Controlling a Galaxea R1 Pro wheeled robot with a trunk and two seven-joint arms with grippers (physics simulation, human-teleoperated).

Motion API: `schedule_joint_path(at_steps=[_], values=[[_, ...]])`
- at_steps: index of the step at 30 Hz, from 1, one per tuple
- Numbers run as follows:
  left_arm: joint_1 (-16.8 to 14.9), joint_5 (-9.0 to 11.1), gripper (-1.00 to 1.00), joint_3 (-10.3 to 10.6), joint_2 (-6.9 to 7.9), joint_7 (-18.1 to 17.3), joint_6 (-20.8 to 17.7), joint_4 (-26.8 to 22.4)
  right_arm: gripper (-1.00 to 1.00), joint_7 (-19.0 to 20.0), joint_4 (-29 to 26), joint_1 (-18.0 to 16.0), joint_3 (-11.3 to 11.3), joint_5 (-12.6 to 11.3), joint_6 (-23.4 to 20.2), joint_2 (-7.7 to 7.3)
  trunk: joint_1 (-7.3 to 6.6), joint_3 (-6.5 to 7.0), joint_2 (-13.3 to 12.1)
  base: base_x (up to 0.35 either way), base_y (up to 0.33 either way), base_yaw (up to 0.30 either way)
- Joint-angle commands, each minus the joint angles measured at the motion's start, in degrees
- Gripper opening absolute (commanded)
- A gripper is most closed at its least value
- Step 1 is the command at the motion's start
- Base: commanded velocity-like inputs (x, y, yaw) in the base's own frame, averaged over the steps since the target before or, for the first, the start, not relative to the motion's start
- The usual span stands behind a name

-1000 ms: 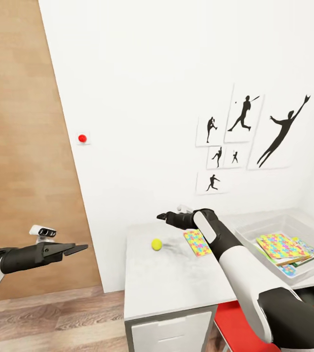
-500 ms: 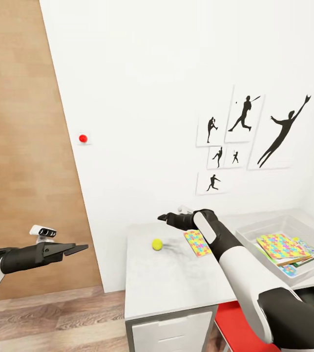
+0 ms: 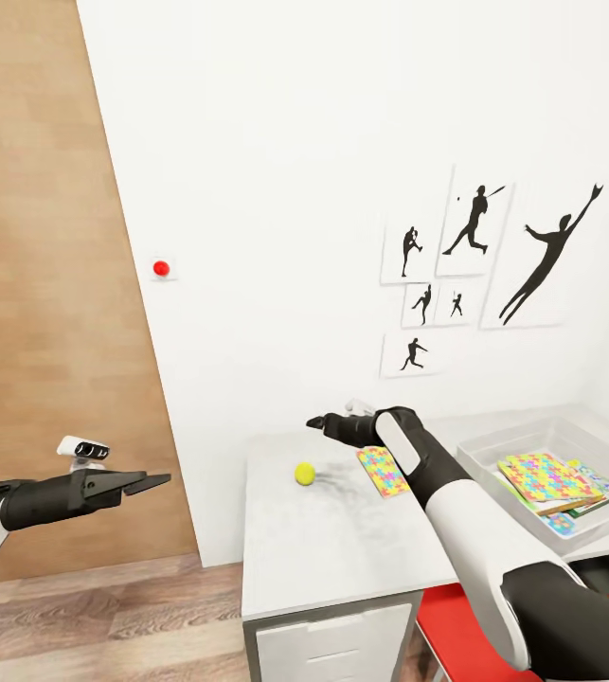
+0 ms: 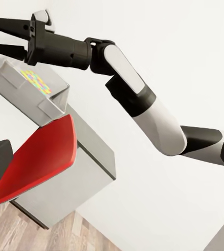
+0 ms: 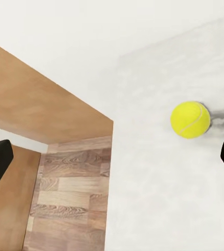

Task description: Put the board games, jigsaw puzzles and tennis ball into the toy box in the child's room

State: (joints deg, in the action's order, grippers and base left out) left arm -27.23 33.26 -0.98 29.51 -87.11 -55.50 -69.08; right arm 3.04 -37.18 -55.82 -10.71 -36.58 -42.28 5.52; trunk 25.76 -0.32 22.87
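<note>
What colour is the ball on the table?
Yellow-green tennis ball, clearest in the right wrist view.

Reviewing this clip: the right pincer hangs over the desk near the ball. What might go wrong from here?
1. The tennis ball lies loose on the table, not far from its left edge; a clumsy touch from the open right pincer might roll it off onto the floor.
2. The jigsaw puzzle on the table lies right under the right forearm, so lowering the arm could shove it.
3. The toy box already holds stacked toys; a dropped ball may bounce out.
</note>
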Motion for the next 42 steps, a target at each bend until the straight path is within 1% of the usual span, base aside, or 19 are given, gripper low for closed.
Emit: schedule_joint_path(at_steps=[1,7,16,30,42], values=[[0.0,0.0,1.0,0.0,0.02,-0.2,-0.6,0.0,1.0,0.3,-0.2,0.0,0.0,0.4,-0.2,-0.02,0.02,-0.03,0.0,0.0,0.0,0.0],[0.0,0.0,1.0,0.0,0.02,-0.2,-0.6,0.5,1.0,0.3,-2.2,0.2,0.0,0.4,-0.2,-0.03,0.02,-0.1,0.0,-0.041,0.046,0.006],[-0.1,0.0,1.0,0.0,0.02,-0.2,-0.6,2.1,1.0,0.2,-2.7,0.2,-0.1,0.4,-0.3,0.02,0.02,-0.72,0.0,0.031,0.081,0.064],[-0.1,-0.1,1.0,0.0,0.0,-0.2,-0.6,2.4,1.0,0.4,-2.8,0.2,0.1,0.4,-0.1,-0.14,0.02,-1.86,0.0,0.279,-0.001,0.066],[-0.1,-0.1,1.0,0.0,-0.06,-0.3,-0.6,2.3,1.0,0.4,-2.8,0.2,0.2,0.4,-0.2,-0.15,0.02,-2.18,0.0,0.242,-0.168,0.008]])
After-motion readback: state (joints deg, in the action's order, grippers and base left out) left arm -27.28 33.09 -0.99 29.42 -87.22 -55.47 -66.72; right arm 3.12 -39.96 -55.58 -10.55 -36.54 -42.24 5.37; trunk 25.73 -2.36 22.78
